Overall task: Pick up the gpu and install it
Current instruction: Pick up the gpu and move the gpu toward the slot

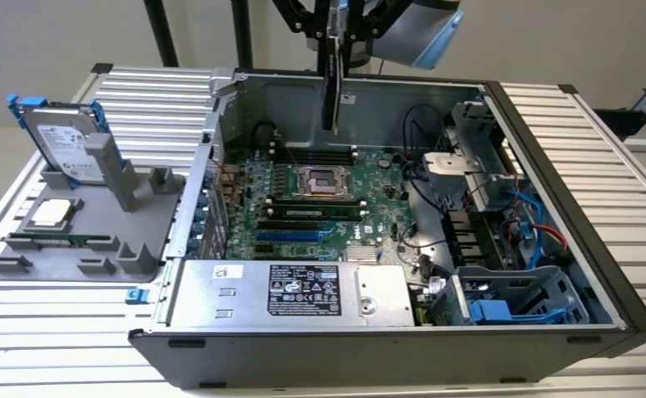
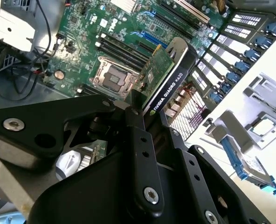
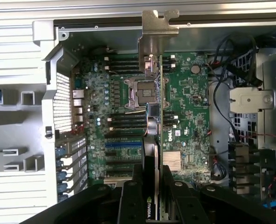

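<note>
pick: done | gripper (image 3: 152,189) clamped on gpu (image 1: 331,93) | card hangs edge-on above motherboard (image 1: 381,217), inside open case (image 1: 356,358) | install: not done, card not yet seated in any slot

The end effector (image 1: 332,58) hangs vertically, pointing down, clamped shut.

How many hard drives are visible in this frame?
1. The hard drive stands in the gray holder at the exterior view's left, outside the computer case. The case's drive bays may hide others.
</note>
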`<state>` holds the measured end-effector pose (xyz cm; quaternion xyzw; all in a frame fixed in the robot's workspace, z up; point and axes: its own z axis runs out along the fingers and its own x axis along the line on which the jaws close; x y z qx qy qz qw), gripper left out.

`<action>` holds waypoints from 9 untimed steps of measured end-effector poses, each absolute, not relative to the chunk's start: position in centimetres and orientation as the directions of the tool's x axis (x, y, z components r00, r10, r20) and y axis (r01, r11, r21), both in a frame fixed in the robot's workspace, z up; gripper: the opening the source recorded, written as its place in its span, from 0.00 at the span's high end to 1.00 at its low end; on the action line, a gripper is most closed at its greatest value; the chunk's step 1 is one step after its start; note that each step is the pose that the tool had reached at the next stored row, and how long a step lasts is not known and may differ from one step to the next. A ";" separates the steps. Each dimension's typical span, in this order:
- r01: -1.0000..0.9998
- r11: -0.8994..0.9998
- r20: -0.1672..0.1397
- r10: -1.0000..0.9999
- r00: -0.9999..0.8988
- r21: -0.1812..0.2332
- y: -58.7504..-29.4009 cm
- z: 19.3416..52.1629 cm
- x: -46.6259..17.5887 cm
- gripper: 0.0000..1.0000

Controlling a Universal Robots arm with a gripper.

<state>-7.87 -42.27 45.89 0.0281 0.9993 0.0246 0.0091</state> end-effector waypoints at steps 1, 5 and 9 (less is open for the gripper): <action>0.054 0.997 -0.017 0.055 -0.998 0.050 -42.3 45.9 -7.9 1.00; 0.046 0.998 -0.017 0.046 -0.999 0.050 -42.3 45.9 -7.9 1.00; 0.031 0.998 -0.017 0.032 -0.999 0.050 -42.3 45.9 -7.9 1.00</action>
